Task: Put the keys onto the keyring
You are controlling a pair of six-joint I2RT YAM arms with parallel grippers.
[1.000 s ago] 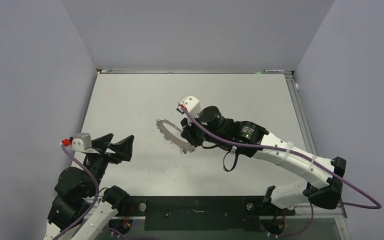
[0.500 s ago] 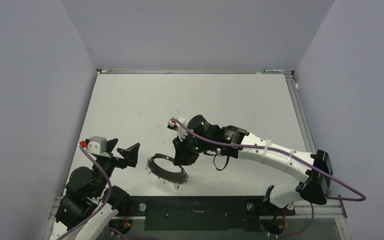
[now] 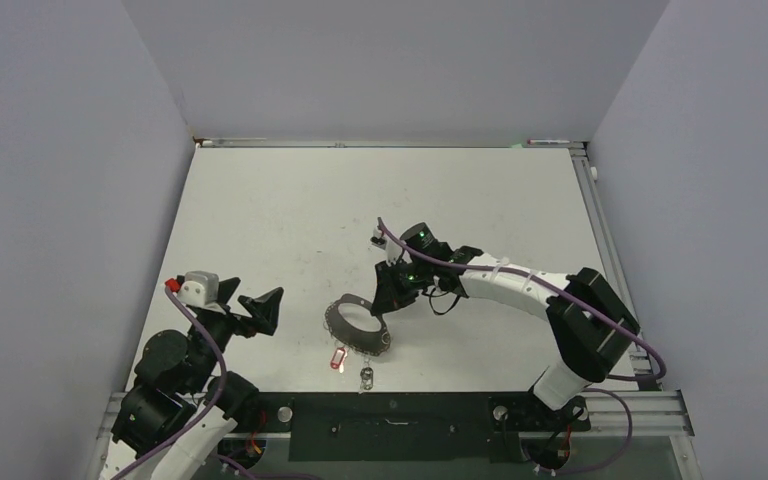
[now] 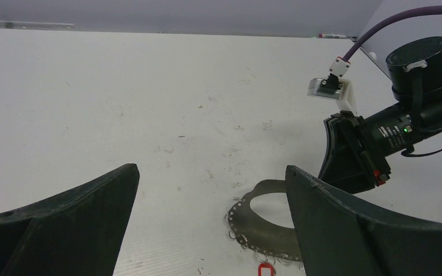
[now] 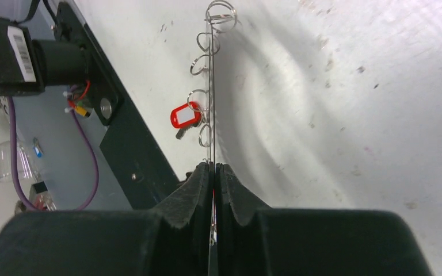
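The right fingers (image 5: pixel 198 190) are clamping tight on the rim of the keyring (image 4: pixel 265 240), low over the counter (image 3: pixel 260 220) near its front edge. A red-tagged key (image 3: pixel 338 358) is hanging from the ring's near rim, with a dark key (image 3: pixel 366 377) just beside it. The left fingers (image 4: pixel 80 218) are gaping wide, holding nothing.

I am pinching the keyring (image 5: pixel 212 86) edge-on in my tightly closed right gripper (image 5: pixel 213 168), with a red-tagged key (image 5: pixel 185 117) hanging beside its wire loops (image 5: pixel 200 64)

Keyring (image 3: pixel 372 342): above table (image 3: pixel 260 220), rim held in right hand (image 3: pixel 376 303), reaching from it toward table's near edge. Keys (image 3: pixel 338 357): two, at ring's rim farthest from right hand. Left hand (image 3: pixel 250 301): well left of ring.
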